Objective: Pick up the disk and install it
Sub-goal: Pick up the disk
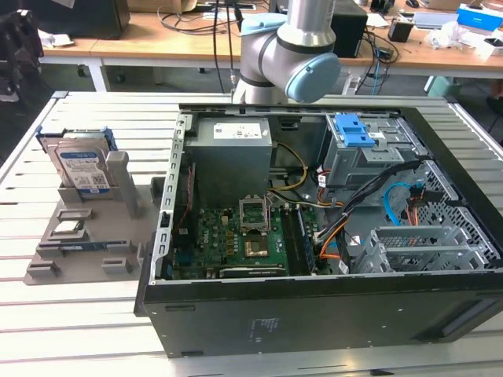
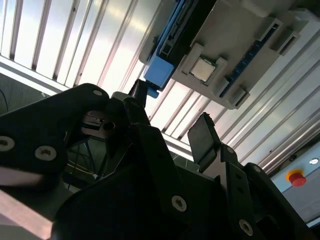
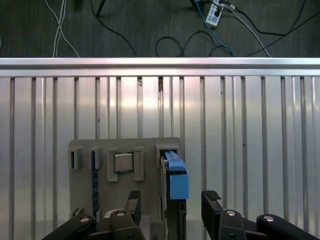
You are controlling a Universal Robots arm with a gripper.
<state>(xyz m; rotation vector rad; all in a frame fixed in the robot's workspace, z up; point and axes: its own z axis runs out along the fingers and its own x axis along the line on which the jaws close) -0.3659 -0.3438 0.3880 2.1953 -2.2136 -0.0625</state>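
Black two-finger gripper [image 3: 172, 196] hangs wide open with nothing in it. In the first wrist view its fingers [image 3: 210, 200] stand either side of the line of the disk, a flat silver hard drive in a bright blue plastic frame [image 3: 177, 175], and clear of it.

In the exterior view the disk [image 1: 82, 169] stands on edge in a slot at the far end of a grey plastic fixture plate [image 1: 86, 236]. A grey post [image 1: 118, 177] is just beside it on the exterior view's right. A small square silver processor chip [image 3: 123, 162] lies in a pocket of the same plate, near the disk.

The fixture's edge comes close to the wall of the open black computer case [image 1: 314, 322]. Bare slats run beyond the fixture to the rail at the edge of the ribbed aluminium table [image 3: 250, 125].

Past that rail is dark floor with loose cables [image 3: 170, 45]. Wooden desks [image 1: 157, 43] stand behind the arm.
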